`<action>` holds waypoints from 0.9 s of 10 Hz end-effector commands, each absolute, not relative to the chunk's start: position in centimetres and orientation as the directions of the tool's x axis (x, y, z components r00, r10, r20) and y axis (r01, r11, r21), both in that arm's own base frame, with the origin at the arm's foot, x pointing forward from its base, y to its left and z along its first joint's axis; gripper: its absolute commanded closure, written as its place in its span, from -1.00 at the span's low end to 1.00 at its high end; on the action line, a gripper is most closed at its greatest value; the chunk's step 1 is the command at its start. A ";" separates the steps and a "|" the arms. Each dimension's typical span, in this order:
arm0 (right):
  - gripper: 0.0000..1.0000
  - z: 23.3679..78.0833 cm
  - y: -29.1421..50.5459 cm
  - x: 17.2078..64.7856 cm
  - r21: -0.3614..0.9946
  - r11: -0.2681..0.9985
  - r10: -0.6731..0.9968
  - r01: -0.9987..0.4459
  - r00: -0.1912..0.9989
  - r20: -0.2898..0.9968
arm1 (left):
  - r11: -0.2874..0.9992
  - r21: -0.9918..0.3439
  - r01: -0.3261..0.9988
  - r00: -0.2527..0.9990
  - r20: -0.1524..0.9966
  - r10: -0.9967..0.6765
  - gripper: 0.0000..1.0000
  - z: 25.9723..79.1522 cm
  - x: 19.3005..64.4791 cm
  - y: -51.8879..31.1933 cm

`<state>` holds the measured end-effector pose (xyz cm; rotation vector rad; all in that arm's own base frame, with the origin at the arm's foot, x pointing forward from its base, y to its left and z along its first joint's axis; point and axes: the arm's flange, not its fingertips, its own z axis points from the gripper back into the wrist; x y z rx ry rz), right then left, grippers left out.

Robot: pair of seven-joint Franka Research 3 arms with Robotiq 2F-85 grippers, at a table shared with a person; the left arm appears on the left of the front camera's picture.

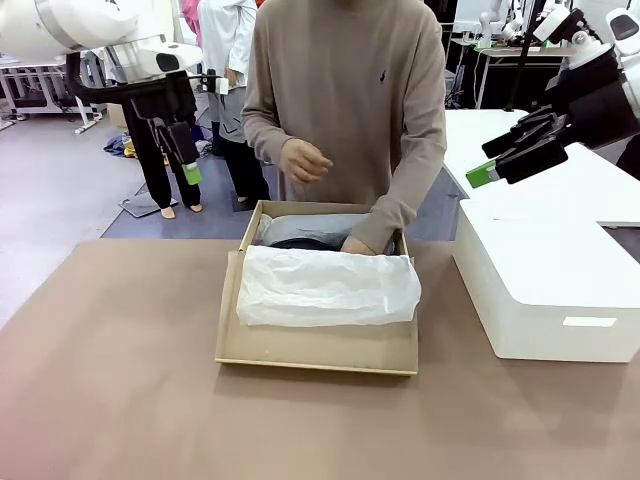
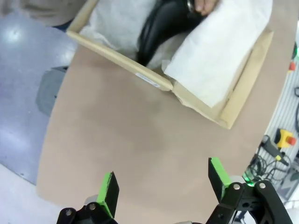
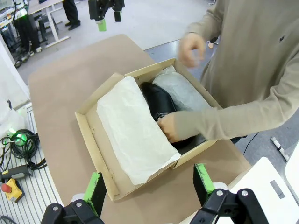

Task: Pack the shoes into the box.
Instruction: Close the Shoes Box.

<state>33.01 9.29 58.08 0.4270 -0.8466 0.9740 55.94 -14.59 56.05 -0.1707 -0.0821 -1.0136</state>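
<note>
while a hand (image 3: 170, 128) touches a shoe (image 3: 156, 99) in the box (image 1: 320, 350), brown table (image 1: 120, 400), grey floor (image 1: 60, 190), left fingers (image 2: 109, 189) wide, right fingers (image 3: 202, 179) wide

One tan cardboard box (image 1: 318, 352) at the centre of the frame and one larger white box (image 1: 545, 290) at the right, both on one brown table (image 1: 100, 380)

One black shoe (image 3: 159, 99) can be counted inside the tan cardboard box; whether there is a second cannot be told

Two spreads of white tissue paper: near tissue (image 1: 325, 285), far tissue (image 1: 310, 228)

One person with two hands: raised hand (image 1: 303, 160), lowered hand (image 1: 357, 245)

Two grippers: left gripper (image 2: 164, 184), right gripper (image 3: 149, 184)
</note>
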 end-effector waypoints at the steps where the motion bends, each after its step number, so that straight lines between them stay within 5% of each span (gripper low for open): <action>1: -1.00 58.1 9.2 33.2 -0.047 0.503 0.539 -0.863 0.271 0.797 | 0.546 -0.091 0.833 0.554 0.161 -0.817 -1.00 56.4 56.0 -14.7; 6: -1.00 58.1 9.2 33.2 -0.047 0.503 0.539 -0.863 0.271 0.797 | 0.528 -0.096 0.844 0.536 0.156 -0.829 -1.00 56.4 56.1 -14.7; 9: -1.00 58.1 9.2 33.2 -0.047 0.503 0.539 -0.863 0.271 0.797 | 0.320 -0.031 0.947 0.321 0.152 -0.935 -1.00 56.1 55.8 -13.0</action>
